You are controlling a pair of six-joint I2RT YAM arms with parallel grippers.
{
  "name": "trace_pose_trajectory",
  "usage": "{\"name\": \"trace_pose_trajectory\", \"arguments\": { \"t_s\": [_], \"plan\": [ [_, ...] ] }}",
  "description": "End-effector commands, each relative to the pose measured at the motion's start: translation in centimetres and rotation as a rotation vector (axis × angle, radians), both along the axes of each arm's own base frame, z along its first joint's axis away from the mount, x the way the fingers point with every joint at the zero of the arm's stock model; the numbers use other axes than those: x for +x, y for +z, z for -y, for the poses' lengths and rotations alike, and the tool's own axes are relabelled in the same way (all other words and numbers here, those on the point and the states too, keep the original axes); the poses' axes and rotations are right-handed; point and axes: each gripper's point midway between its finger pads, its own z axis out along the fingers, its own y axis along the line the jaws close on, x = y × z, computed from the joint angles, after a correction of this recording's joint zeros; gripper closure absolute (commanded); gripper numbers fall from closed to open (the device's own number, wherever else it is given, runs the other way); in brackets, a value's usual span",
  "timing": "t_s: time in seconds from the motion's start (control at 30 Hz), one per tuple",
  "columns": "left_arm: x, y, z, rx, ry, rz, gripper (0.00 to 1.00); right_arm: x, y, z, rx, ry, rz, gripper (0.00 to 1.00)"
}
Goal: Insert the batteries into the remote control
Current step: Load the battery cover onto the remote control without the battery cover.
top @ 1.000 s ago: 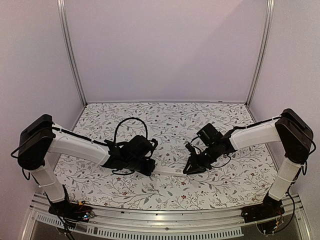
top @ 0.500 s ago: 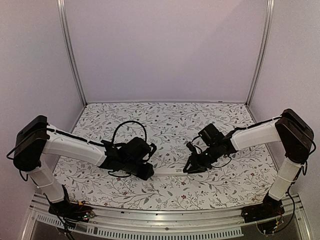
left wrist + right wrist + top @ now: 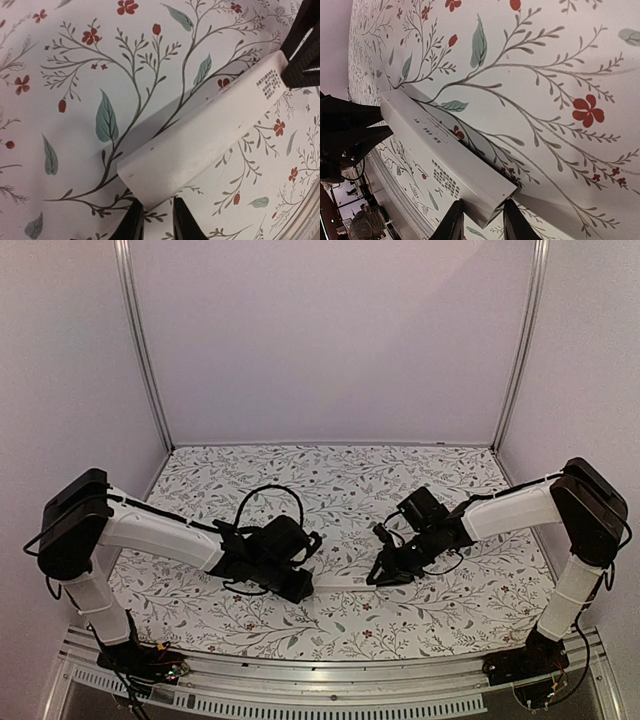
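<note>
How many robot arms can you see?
2. The left arm reaches from the left, the right arm from the right. The left end effector and right end effector sit at opposite ends of the remote control.

On the top camera I only get the middle stretch of the remote control (image 3: 343, 581). Both its ends are tucked under the left gripper (image 3: 299, 586) and the right gripper (image 3: 379, 577), too small for any detail. On the left wrist, the fingers (image 3: 134, 225) run off the bottom edge with the remote's corner dipping between them, so I can't tell whether they pinch it. On the right wrist, the fingers (image 3: 455, 222) are clipped the same way, the left gripper is a dark shape cut by the left edge, and the fine print (image 3: 445, 181) is too small to read.
</note>
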Motion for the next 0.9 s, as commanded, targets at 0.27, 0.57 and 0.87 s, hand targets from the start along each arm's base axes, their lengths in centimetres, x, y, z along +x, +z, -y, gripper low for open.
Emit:
{"name": "trace_pose_trajectory", "arguments": {
  "t_s": [0.27,0.57,0.87],
  "plan": [
    [-1.7,2.2,3.0,-0.046,-0.177,0.029,0.70,0.6,0.6,-0.2,0.056,-0.006,-0.007,0.69],
    [-1.0,6.0,2.3,-0.006,-0.357,0.150,0.14,2.5,4.9,3.3,0.034,-0.028,0.116,0.36],
    [-1.2,4.2,5.4,0.061,-0.606,0.112,0.01,3.6,13.5,7.3,-0.068,-0.033,0.463,0.20]
  ]
}}
